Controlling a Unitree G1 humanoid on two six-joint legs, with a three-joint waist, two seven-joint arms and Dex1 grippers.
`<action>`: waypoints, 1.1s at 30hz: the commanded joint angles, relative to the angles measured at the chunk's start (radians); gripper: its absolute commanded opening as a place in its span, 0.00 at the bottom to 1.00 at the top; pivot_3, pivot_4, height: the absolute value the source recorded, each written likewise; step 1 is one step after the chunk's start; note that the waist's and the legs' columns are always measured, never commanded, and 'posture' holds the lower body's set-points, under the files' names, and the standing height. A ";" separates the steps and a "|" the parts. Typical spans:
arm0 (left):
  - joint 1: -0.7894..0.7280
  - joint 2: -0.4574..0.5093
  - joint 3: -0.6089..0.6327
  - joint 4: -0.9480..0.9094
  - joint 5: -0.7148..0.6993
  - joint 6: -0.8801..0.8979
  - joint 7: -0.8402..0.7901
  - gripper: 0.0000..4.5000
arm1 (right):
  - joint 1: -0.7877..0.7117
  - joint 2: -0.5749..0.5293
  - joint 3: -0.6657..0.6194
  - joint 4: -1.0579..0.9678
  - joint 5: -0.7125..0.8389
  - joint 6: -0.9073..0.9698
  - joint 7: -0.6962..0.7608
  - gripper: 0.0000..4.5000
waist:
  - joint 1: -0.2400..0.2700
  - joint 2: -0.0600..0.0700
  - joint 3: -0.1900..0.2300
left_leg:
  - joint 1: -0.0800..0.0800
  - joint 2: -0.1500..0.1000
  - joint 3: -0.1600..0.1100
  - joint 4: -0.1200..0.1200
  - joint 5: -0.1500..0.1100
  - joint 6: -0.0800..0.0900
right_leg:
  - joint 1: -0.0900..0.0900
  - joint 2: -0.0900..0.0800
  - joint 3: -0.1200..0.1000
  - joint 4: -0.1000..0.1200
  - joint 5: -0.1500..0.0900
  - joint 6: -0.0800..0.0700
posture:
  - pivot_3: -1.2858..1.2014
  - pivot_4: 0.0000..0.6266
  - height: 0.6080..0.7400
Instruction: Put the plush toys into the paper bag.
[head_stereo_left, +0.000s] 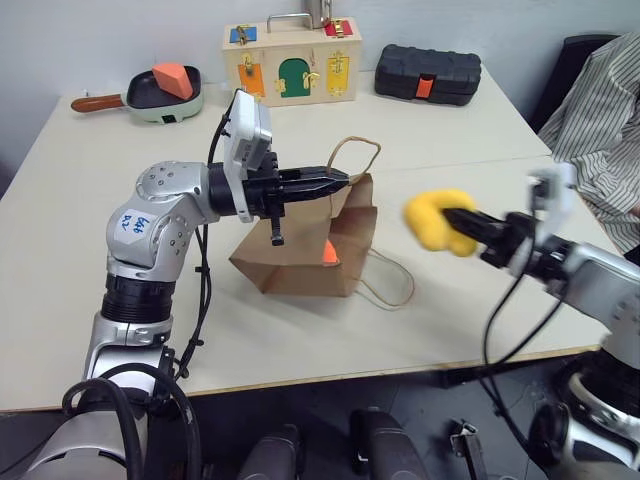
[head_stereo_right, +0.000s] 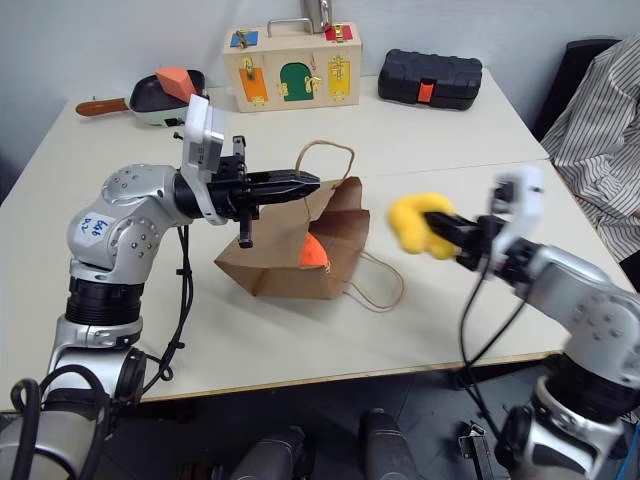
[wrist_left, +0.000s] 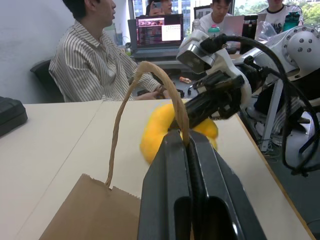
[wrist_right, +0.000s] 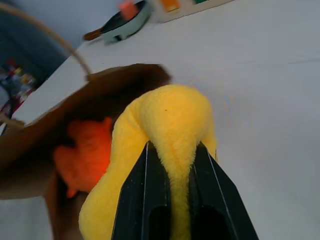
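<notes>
The paper bag (head_stereo_left: 305, 245) lies slumped on the surface (head_stereo_left: 90, 230) at the middle of the frame, its mouth facing right. The left gripper (head_stereo_left: 335, 181), jaws closed tight on one cord handle (head_stereo_left: 352, 160), lifts that edge. Inside the mouth sits the orange plush toy (head_stereo_left: 330, 253). At middle right the right gripper (head_stereo_left: 462, 222) pinches the yellow plush toy (head_stereo_left: 432, 217) in the air, well apart from the bag. The mouth looks narrow: the toy may catch the paper rim and push the bag away
</notes>
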 joint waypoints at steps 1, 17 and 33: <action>-0.038 0.000 0.011 -0.020 -0.011 -0.008 0.000 0.00 | -0.084 0.040 0.222 0.093 -0.135 -0.152 0.003 0.00 | 0.002 0.000 0.000 | 0.000 0.000 -0.001 0.000 0.000 0.000 | 0.000 0.000 -0.001 0.000 0.000 0.000 | 0.52 0.24 1.00; -0.038 0.005 0.008 -0.015 -0.005 -0.021 0.001 0.00 | -0.336 0.392 0.331 0.642 -0.246 -0.337 -0.008 0.00 | -0.038 0.000 0.000 | 0.000 0.000 -0.003 0.001 0.000 0.000 | -0.001 -0.001 -0.006 0.000 0.000 0.000 | 0.52 0.24 1.00; -0.060 0.033 0.010 0.128 0.068 -0.133 -0.010 0.00 | -0.335 0.287 0.257 0.486 -0.184 -0.259 0.062 0.00 | -0.044 0.000 0.000 | -0.001 -0.001 -0.006 0.001 0.000 0.000 | -0.001 -0.001 -0.006 0.002 0.000 0.000 | 0.52 0.24 1.00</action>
